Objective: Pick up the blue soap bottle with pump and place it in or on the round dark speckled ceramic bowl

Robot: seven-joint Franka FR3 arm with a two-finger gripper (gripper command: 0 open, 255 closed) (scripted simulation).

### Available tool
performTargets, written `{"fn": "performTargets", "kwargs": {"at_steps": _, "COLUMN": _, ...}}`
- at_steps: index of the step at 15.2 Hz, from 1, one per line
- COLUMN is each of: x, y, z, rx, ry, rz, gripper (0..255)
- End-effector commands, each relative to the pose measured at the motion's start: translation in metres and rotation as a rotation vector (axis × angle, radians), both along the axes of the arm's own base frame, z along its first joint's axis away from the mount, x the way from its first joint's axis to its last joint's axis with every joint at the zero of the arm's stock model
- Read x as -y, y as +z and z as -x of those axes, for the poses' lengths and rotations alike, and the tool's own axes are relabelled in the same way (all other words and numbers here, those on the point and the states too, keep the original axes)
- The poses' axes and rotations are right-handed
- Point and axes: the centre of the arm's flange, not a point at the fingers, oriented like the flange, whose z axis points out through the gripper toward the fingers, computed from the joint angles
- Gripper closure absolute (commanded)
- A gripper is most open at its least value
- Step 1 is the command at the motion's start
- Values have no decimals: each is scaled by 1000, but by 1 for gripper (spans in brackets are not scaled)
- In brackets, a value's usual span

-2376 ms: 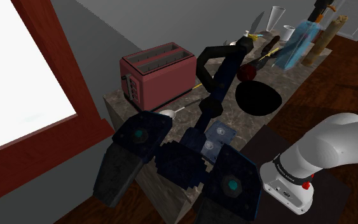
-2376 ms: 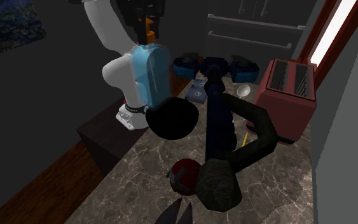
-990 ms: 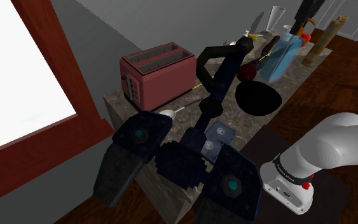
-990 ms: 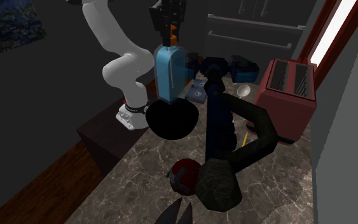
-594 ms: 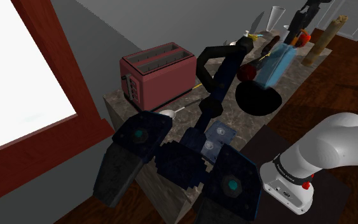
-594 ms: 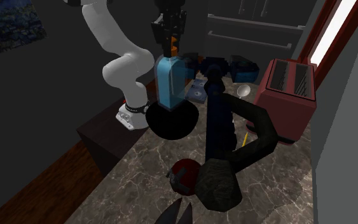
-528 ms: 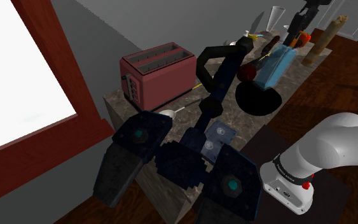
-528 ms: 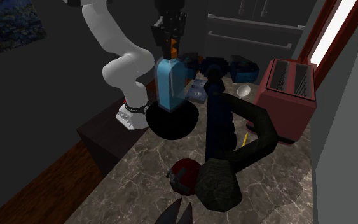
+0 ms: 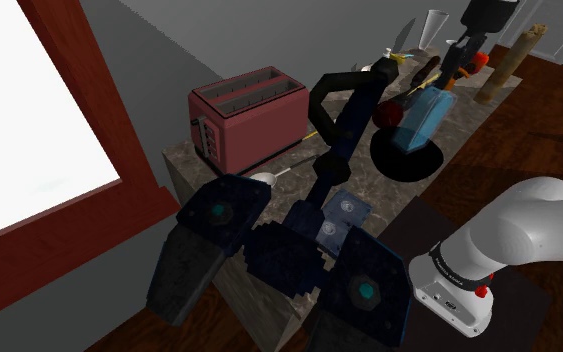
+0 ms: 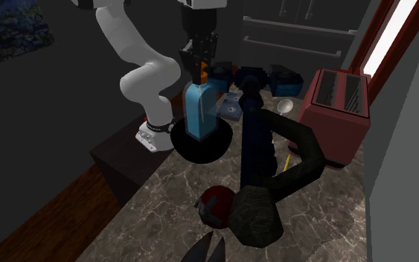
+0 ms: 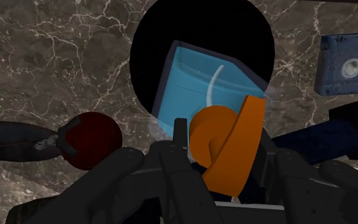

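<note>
A dark marbled worktop (image 10: 155, 208) in a dim kitchen carries a red toaster (image 9: 249, 115) and the round black bowl (image 10: 179, 143). The blue soap bottle (image 10: 199, 112) stands inside that bowl, base down near its middle, leaning a little in the shoulder view. The jaws are clamped on its orange pump (image 11: 225, 146) from above. Lifting and carrying look done, and the bottle seems seated or nearly so. What is left is letting go and drawing clear without toppling it.

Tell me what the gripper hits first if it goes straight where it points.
Its own held soap bottle leads; that would likely press into the dark bowl directly below the gripper.
</note>
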Motion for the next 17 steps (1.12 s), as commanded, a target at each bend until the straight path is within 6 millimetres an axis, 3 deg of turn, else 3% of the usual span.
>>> {"fn": "performTargets", "kwargs": {"at_steps": 1, "x": 0, "y": -3, "z": 1, "rx": 1, "ry": 0, "rz": 0, "gripper": 255}}
{"fn": "performTargets", "kwargs": {"at_steps": 7, "x": 0, "y": -3, "z": 1, "rx": 1, "ry": 0, "rz": 0, "gripper": 255}}
{"fn": "performTargets", "kwargs": {"at_steps": 8, "x": 0, "y": -3, "z": 1, "rx": 1, "ry": 0, "rz": 0, "gripper": 0}}
{"fn": "performTargets", "kwargs": {"at_steps": 13, "x": 0, "y": -3, "z": 1, "rx": 1, "ry": 0, "rz": 0, "gripper": 0}}
{"fn": "performTargets", "kwargs": {"at_steps": 17, "x": 0, "y": 47, "z": 1, "rx": 1, "ry": 0, "rz": 0, "gripper": 0}}
